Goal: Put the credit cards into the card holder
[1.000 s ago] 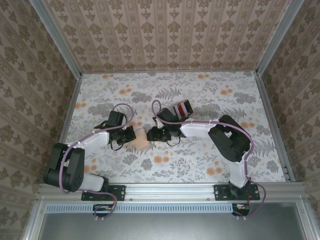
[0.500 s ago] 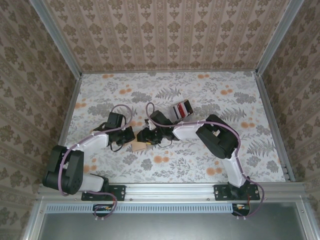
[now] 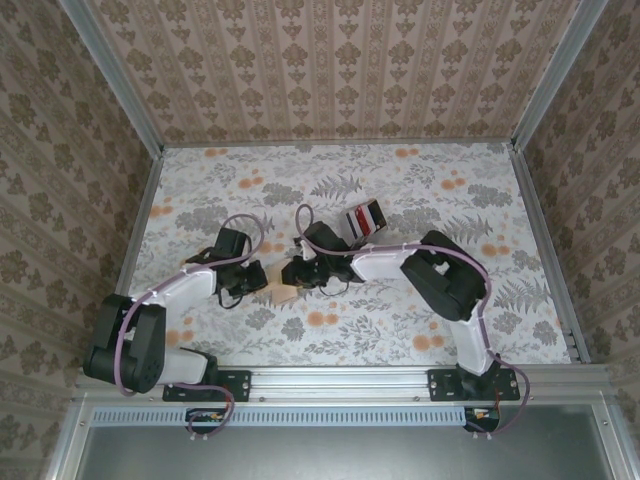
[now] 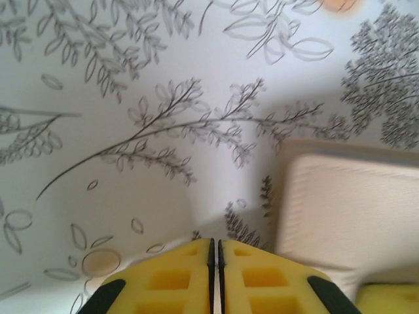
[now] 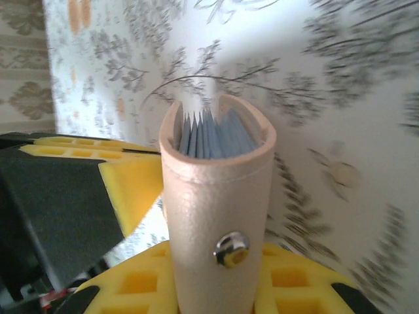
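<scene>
Tan leather-like card holder (image 5: 216, 196) sits between both grippers over floral bench (image 3: 400, 330), open mouth pointing away from right wrist camera (grey-blue pockets visible inside), stud facing it. Right gripper (image 3: 298, 274) jaws clamped on holder's near end. Left gripper (image 4: 215, 247) jaws together, just beside holder. Credit cards (image 3: 365, 218) lie farther back on bench, apart from holder.
</scene>
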